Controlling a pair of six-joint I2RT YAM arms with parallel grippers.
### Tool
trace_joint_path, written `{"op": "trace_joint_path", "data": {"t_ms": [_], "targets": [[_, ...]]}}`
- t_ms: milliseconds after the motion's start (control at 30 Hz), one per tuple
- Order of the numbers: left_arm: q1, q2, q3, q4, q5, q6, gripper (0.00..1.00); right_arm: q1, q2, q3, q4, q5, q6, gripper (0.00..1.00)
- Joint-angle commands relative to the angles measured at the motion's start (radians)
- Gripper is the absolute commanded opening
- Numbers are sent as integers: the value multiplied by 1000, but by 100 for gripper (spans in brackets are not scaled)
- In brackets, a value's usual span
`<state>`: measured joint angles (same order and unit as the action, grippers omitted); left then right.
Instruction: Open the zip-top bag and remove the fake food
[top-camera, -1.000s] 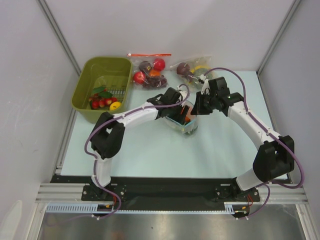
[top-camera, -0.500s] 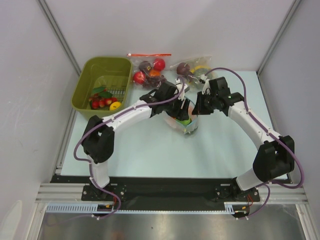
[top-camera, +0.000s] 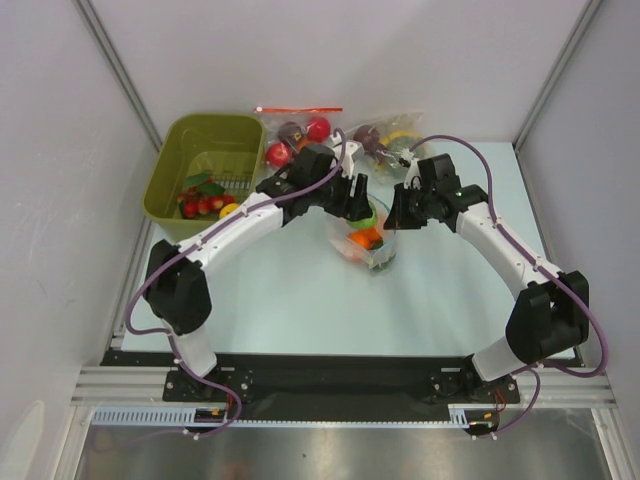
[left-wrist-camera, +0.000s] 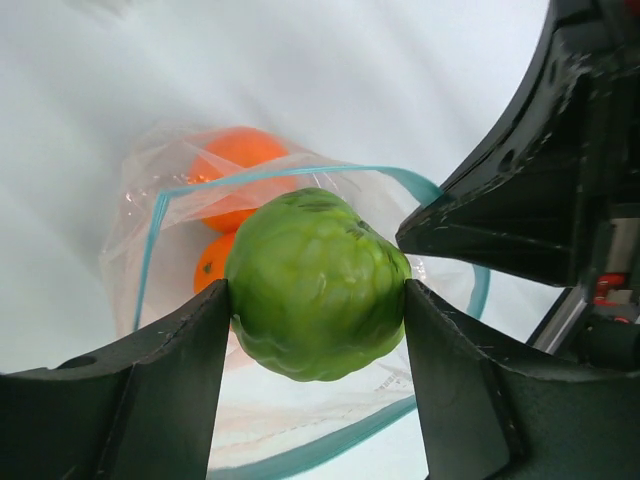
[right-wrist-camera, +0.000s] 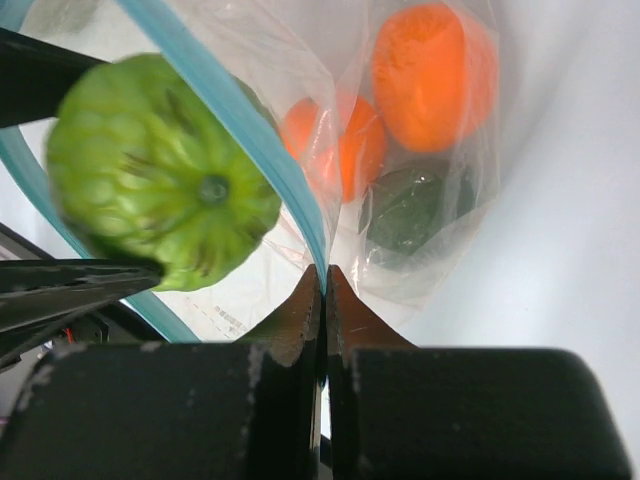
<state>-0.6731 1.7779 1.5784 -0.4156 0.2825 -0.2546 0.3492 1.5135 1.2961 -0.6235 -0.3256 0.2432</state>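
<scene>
The zip-top bag (top-camera: 372, 243) lies open at the table's middle, its light-blue zip strip (left-wrist-camera: 300, 172) spread into a loop. My left gripper (left-wrist-camera: 316, 300) is shut on the light green fruit (left-wrist-camera: 317, 283) and holds it just above the bag's mouth; the fruit also shows in the top view (top-camera: 366, 214) and the right wrist view (right-wrist-camera: 160, 170). My right gripper (right-wrist-camera: 325, 285) is shut on the bag's zip strip (right-wrist-camera: 265, 140) at the right rim. Orange fruits (right-wrist-camera: 434, 75) and a dark green fruit (right-wrist-camera: 412, 208) are inside the bag. The yellow fruit is partly hidden.
An olive-green bin (top-camera: 205, 172) with small red tomatoes stands at the back left. A clear bag with a red-orange zip (top-camera: 297, 138) and another clear bag of fruit (top-camera: 385, 140) lie at the back. Walls enclose the table on three sides.
My left gripper has risen out of the bag with the light green fruit in it. The right arm has stayed still, holding the bag's rim.
</scene>
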Motion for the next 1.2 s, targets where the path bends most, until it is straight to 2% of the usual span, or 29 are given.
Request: {"op": "trace_joint_path", "data": {"t_ms": [0,233,400,567,633,767,867,967,1167], "targets": [[9,-63,57,28,43,-21,16,-3,-10,8,4,10,-1,0],[49,-104,80,43,121,-67,16,-1,-10,5,7,8,1,0],[84,-144,78,113,205,-130,16,-3,-9,3,7,8,1,0],[144,-172,55,165,342,-144,15,-3,-9,5,7,7,1,0],[176,-190,25,246,427,-162,15,-3,-10,3,8,8,1,0],[217,-244,-15,304,477,-166,15,-3,-10,2,7,7,1,0],[274,-278,-24,330,474,-178,15,-3,-9,2,8,3,1,0],[354,-298,-17,282,439,-134,15,-3,-10,2,10,5,1,0],[516,-359,-61,238,296,-88,15,-3,-21,0,11,14,-2,0]]}}
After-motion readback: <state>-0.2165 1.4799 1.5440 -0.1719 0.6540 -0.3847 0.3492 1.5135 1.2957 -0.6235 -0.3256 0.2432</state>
